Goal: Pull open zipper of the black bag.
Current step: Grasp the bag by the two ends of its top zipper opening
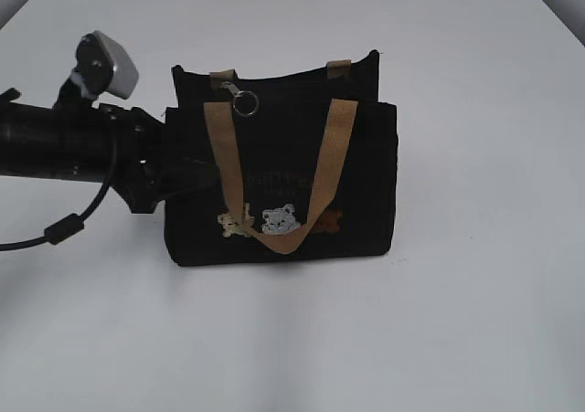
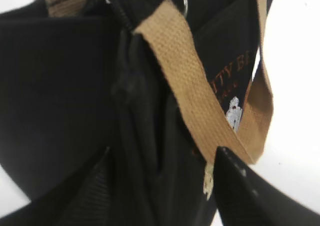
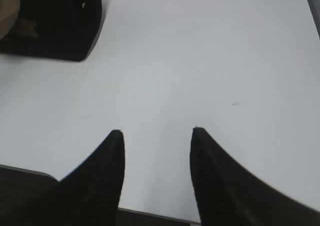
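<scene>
arm: matte black tube [image 1: 55, 142]
camera: grey-white box [image 1: 114, 63]
cable: black, looped [image 1: 64, 227]
fingers: black, tapered, textured [image 3: 107, 161]

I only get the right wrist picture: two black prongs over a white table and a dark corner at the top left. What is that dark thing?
Observer: A black bag with tan handles, standing upright on the table.
Visitor: Is the other arm anywhere near it?
Observer: Yes. The left gripper is at the bag's left end, jaws apart on either side of it.
Visitor: And the zipper?
Observer: Its silver ring pull hangs at the top edge, by the left handle.
</scene>
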Controlling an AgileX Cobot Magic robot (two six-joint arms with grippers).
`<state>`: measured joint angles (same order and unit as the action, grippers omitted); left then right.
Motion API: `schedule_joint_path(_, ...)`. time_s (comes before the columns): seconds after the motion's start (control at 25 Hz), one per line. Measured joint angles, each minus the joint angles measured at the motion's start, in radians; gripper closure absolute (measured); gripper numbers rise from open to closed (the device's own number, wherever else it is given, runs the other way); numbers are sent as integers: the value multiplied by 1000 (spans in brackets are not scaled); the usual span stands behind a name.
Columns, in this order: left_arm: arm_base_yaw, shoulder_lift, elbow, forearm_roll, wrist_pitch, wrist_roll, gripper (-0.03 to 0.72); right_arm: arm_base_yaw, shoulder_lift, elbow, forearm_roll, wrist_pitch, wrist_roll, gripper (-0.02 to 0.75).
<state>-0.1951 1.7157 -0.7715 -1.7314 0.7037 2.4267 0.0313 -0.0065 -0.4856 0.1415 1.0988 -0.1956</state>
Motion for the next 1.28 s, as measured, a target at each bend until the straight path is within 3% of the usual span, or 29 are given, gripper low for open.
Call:
schedule_joint_path(0.08,-29,28,-37,0,-12,0,293,0,0,0,40,0,-7,393)
schedule_joint_path(0.16,-49,45,-51,-5,-41,0,486,0,28,0,100,0,-56,393)
schedule_joint_path(0.24,-52,49,-56,-13,-64,0,618,0,94,0,196,0,-146,393)
schedule_joint_path(0.44,-57,49,-59,-21,-108,0,620,0,376,-16,507,-127,-475,393)
schedule_joint_path(0.64,-57,49,-64,-19,-120,0,620,0,742,-55,898,-300,-1009,393)
schedule_joint_path(0.8,-59,49,-66,-20,-140,13,620,9,1084,-182,1114,-330,-1397,393)
schedule_joint_path(1.0,-60,49,-66,-25,-162,49,620,175,1391,-418,1170,-371,-1560,393)
schedule_joint_path(1.28,-60,48,-67,-28,-177,65,620,387,1658,-642,1123,-583,-1676,393)
